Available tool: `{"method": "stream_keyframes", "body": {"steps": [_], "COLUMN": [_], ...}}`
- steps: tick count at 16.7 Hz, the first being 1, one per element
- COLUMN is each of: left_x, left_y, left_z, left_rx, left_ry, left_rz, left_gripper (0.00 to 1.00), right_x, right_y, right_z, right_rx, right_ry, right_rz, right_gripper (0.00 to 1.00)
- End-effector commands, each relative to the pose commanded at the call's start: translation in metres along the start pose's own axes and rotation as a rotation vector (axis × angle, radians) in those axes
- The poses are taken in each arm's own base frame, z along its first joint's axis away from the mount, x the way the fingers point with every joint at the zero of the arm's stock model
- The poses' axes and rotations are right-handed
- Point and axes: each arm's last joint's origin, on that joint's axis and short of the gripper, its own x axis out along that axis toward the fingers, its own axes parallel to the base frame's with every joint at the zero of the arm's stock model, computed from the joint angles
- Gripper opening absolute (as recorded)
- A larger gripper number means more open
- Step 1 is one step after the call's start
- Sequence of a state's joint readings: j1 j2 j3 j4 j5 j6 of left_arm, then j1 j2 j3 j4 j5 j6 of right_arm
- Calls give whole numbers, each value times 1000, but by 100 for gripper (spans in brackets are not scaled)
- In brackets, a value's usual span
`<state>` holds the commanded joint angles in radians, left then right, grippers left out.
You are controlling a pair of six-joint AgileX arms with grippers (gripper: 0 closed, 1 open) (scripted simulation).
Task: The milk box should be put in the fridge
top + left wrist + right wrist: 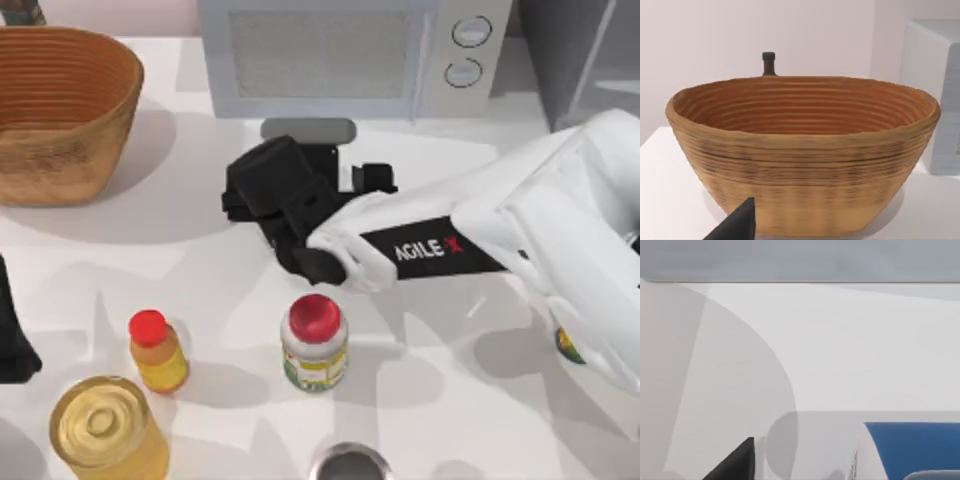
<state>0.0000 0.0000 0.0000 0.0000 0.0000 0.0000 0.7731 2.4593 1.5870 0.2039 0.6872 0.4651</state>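
Observation:
In the right wrist view the milk box shows its blue top and a strip of white side, close beside my right gripper; one black fingertip stands well off to the side, so the gripper is open. From above, my right gripper hangs over the table in front of the microwave and hides the milk box. The fridge is the grey cabinet at the back right corner. My left gripper is parked at the table's left edge, open and facing the basket; one of its fingertips is visible.
A woven basket stands back left with a dark bottle behind it. The white microwave is at the back centre. In front are a yellow bottle, a red-capped jar, a yellow jar and a metal rim.

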Motion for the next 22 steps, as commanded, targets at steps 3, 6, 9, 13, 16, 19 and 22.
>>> {"method": "stream_keyframes", "body": {"steps": [3, 6, 9, 13, 16, 19, 22], "left_x": [0, 0, 0, 0, 0, 0, 0], "left_y": [0, 0, 0, 0, 0, 0, 0], "left_z": [0, 0, 0, 0, 0, 0, 0], "left_rx": [0, 0, 0, 0, 0, 0, 0], "left_ry": [0, 0, 0, 0, 0, 0, 0], "left_rz": [0, 0, 0, 0, 0, 0, 0], "left_gripper": [100, 100, 100, 100, 100, 100, 100], "right_x": [1, 1, 1, 1, 1, 1, 1], "right_y": [0, 0, 0, 0, 0, 0, 0], "right_z": [0, 0, 0, 0, 0, 0, 0], "right_rx": [0, 0, 0, 0, 0, 0, 0], "right_ry": [0, 0, 0, 0, 0, 0, 0], "right_rz": [0, 0, 0, 0, 0, 0, 0], "right_gripper": [100, 85, 62, 32, 10, 0, 0]}}
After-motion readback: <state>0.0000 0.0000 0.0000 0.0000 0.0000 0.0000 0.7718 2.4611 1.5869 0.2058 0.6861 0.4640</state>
